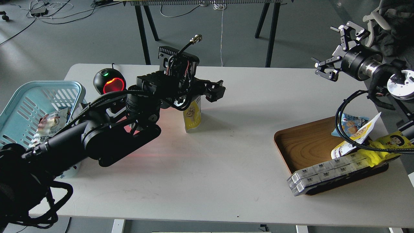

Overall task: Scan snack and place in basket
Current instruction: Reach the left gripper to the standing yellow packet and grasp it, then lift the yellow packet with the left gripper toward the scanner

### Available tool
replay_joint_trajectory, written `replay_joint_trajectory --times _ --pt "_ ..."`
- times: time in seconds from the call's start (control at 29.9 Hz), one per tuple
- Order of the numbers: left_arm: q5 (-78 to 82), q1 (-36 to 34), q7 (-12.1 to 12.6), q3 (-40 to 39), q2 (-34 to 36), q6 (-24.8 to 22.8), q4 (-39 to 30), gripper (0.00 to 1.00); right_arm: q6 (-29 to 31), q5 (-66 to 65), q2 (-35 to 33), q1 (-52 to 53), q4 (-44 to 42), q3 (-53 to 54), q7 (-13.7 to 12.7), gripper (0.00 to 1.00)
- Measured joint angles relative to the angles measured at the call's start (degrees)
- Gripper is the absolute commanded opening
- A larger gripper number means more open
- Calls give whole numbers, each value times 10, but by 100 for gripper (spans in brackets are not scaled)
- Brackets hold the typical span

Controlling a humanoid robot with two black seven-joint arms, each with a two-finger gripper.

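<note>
The snack (192,116), a yellow and white pouch with a round food picture, stands upright on the white table near its middle. My left gripper (214,92) is at the pouch's top edge and hides it; its jaws look open, with the pouch top at or between them. The light blue basket (20,97) stands at the table's left edge, behind my left arm, with a snack pack inside. My right gripper (334,48) is open and empty, high above the table's far right.
A black scanner (110,83) with a glowing red window stands behind my left arm and casts red light on the table. A brown wooden tray (304,142) at the right holds a light blue bag (348,124), a bright yellow packet (389,142) and white boxes (323,173).
</note>
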Motion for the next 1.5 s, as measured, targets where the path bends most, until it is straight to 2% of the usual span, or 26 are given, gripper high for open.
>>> replay_joint_trajectory --times 0.3,0.37,0.43,0.53,0.6,0.67,0.74,0.77,0.84,1.07,1.3,1.5 --pt "11 3 0 19 -6 0 27 96 0 0 2 -6 0 0 0 99" --pt "13 3 0 25 -6 0 28 92 0 0 3 -7 0 0 0 99" --pt "13 4 0 32 -6 0 29 82 0 0 4 -7 0 0 0 99" --pt "15 4 0 40 -2 0 30 52 0 0 4 -8 1 0 0 99" --pt "16 5 0 44 1 0 30 35 0 0 4 -9 1 0 0 99" --pt "21 5 0 48 3 0 30 30 0 0 4 -9 1 0 0 99" --pt "25 5 0 51 3 0 30 13 0 0 4 -9 2 0 0 99" --pt "26 5 0 51 3 0 30 7 0 0 4 -9 2 0 0 99" --pt "27 5 0 51 2 0 29 3 0 0 4 -9 2 0 2 99" --pt "27 6 0 51 1 0 24 0 0 1 4 -9 1 1 8 99" --pt "27 8 0 50 8 0 4 0 22 1 4 -11 1 3 42 99" --pt "27 4 0 44 50 0 -40 0 56 2 4 -29 1 8 71 99"
